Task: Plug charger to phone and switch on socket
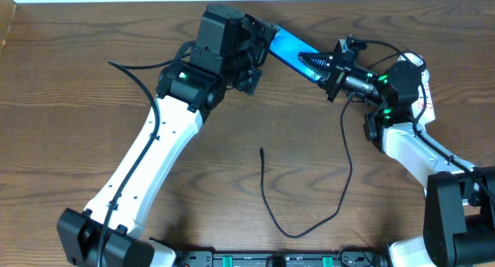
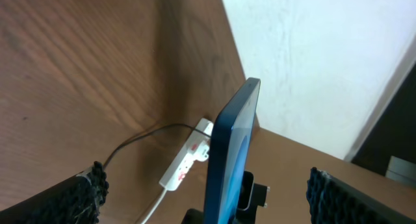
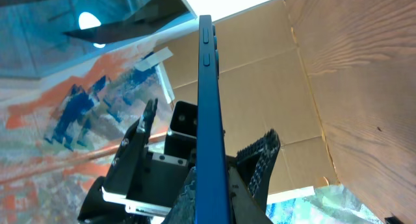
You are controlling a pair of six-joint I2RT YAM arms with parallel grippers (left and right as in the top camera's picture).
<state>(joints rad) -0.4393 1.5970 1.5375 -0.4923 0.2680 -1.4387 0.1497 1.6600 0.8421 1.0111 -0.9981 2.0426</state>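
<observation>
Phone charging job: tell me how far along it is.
Done: nothing finished yet. In hand: the right gripper is shut on the phone, held flat, and the open left gripper has its fingers either side of it without touching. Left: the charger lies loose on the table, its tip free, so plugging it in and switching on the socket are both still to do.
</observation>
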